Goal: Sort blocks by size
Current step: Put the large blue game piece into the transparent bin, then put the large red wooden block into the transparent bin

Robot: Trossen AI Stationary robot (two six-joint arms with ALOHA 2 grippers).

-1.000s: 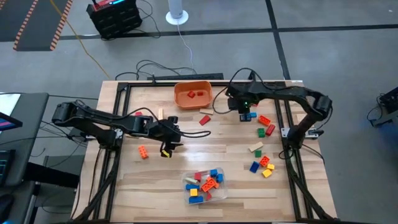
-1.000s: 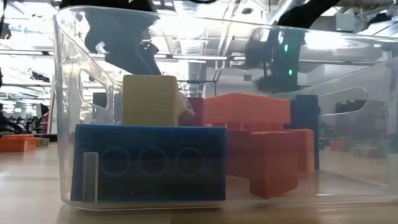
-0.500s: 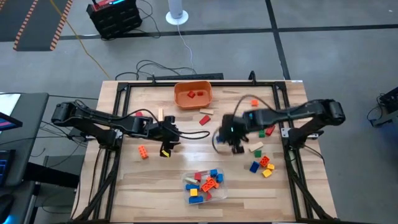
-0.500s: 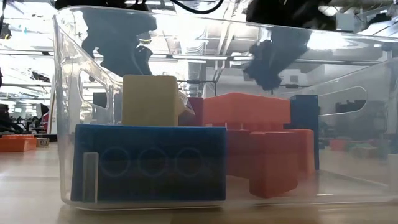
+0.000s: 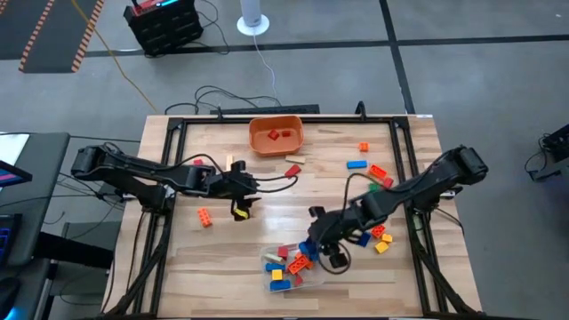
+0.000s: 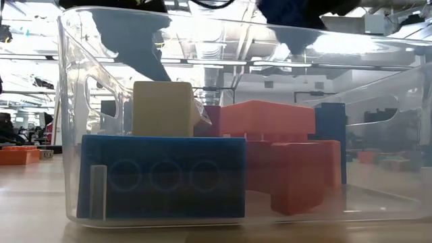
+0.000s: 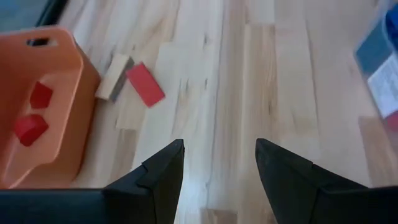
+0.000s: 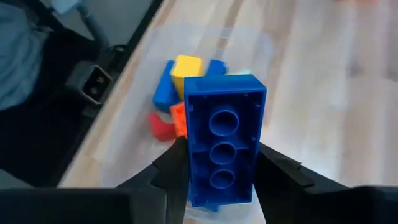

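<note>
Right pincer (image 8: 217, 163) clamps a long blue block (image 8: 222, 146) by its sides, hollow underside showing, just over the clear tub (image 5: 307, 273) at the table's (image 5: 276, 213) near edge (other long blocks already lie in it). To do this well, I would centre the block over the tub's opening, lower it past the rim, then release. Left pincer (image 7: 219, 163) waits half open and empty near the orange bowl (image 7: 62, 93). No writing or brand is readable

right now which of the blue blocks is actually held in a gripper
The long blue block clamped between the right gripper fingers, hollow underside showing, above the clear tub. The other blue ones lie loose in the tub or on the table.
</note>
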